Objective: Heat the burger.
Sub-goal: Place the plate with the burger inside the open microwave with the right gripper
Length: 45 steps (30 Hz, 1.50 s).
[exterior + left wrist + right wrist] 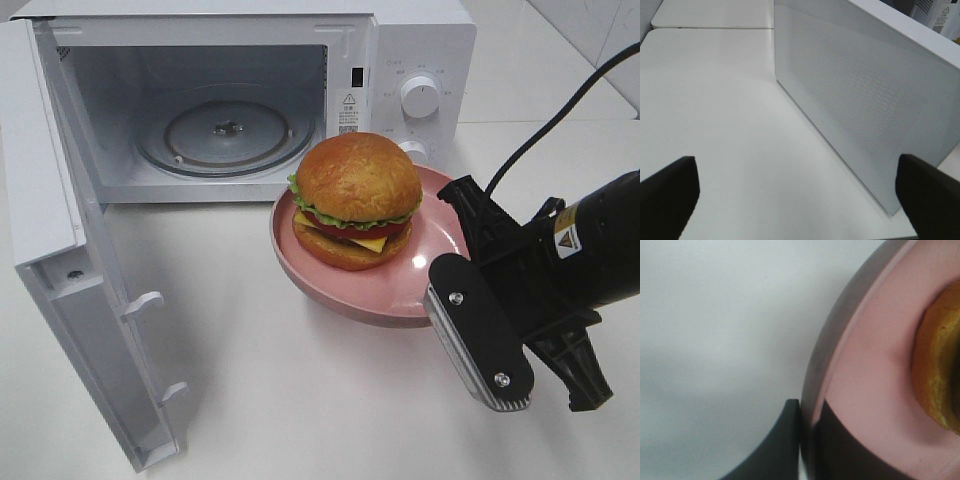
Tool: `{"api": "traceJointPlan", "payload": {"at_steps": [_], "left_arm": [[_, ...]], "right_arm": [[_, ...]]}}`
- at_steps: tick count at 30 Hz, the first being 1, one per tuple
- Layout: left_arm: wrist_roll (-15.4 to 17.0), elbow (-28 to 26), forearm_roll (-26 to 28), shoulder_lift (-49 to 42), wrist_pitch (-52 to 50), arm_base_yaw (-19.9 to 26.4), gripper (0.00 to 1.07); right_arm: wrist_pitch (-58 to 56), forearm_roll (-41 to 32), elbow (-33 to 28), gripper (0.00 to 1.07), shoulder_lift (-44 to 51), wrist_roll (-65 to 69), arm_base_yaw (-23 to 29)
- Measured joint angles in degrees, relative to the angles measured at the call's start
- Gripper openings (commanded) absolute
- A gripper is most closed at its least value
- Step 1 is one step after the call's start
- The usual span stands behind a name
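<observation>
Burger (357, 200): one; pink plate (345, 292): one. Microwave (420, 40): one; desk (300, 400): one. Tools: two, the left tool (799, 192) and the right tool (445, 265).

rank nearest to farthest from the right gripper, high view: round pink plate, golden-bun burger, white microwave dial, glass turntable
1. round pink plate, clamped by the right gripper
2. golden-bun burger, on the plate
3. white microwave dial, behind
4. glass turntable, inside, far left
</observation>
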State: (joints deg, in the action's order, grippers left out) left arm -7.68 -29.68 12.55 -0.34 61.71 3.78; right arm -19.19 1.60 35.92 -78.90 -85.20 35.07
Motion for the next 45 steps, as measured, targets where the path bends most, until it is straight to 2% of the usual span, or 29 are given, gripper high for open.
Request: {"api": "traceJointPlan", "payload": {"at_steps": [11, 18, 34, 45], "left_arm": [[0.0, 0.0, 0.0, 0.0, 0.0, 0.0, 1.00], [0.0, 0.0, 0.0, 0.0, 0.0, 0.0, 1.00], [0.0, 0.0, 0.0, 0.0, 0.0, 0.0, 1.00], [0.0, 0.0, 0.0, 0.0, 0.0, 0.0, 1.00]], "right_arm": [[-0.1, -0.3, 4.4, 0.00, -2.9, 0.9, 0.2], [-0.2, 2.8, 7.7, 0.00, -7.2, 3.6, 3.5], [-0.4, 4.7, 13.4, 0.00, -12.7, 8.0, 3.6], [-4.9, 4.8, 19.2, 0.00, -16.5, 8.1, 4.1]]}}
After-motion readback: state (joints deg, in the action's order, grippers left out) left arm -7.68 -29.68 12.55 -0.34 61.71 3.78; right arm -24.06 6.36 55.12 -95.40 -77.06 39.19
